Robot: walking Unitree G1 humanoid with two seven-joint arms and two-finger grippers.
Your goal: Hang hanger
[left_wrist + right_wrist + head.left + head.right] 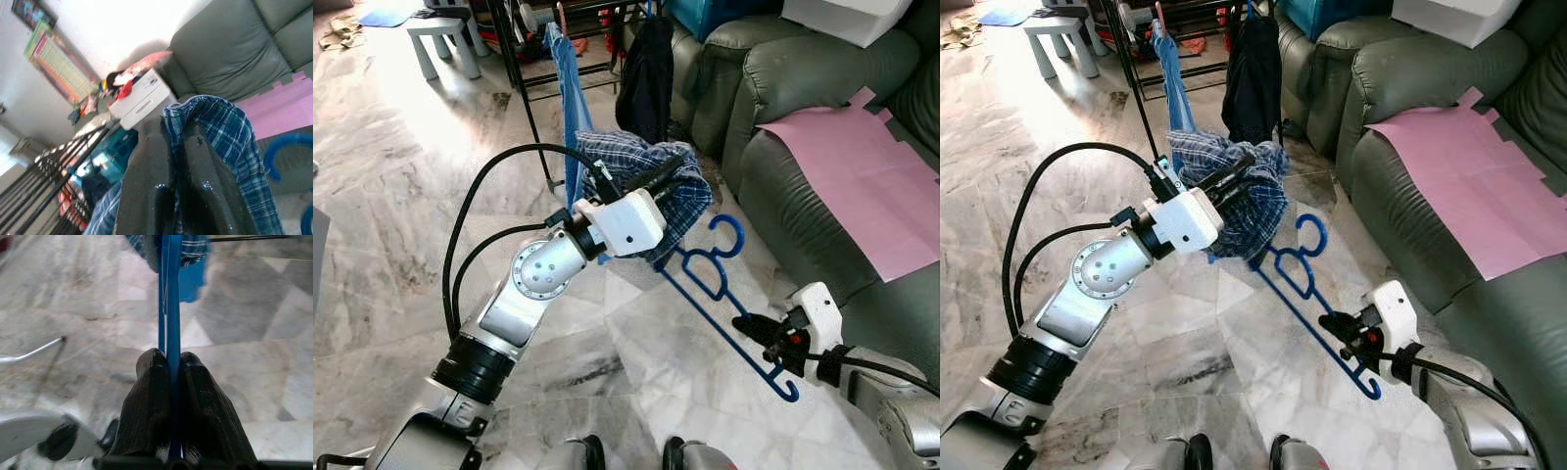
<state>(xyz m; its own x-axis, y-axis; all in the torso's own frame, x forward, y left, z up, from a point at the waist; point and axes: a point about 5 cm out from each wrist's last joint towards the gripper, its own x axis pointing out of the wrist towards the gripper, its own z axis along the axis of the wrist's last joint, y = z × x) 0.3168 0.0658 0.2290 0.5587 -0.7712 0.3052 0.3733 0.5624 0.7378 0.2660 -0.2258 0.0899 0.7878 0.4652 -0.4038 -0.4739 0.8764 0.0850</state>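
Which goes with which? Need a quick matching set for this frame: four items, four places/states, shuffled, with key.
Items:
1. blue hanger
2. plaid garment
3. pink sheet
4. dark garment

Places/states:
A. lying on the green sofa
B. pinched in the left gripper
C. hanging on the black rack
D. clamped in the right gripper, above the floor

Pairs: 1-D, 2-B, 3-A, 4-C
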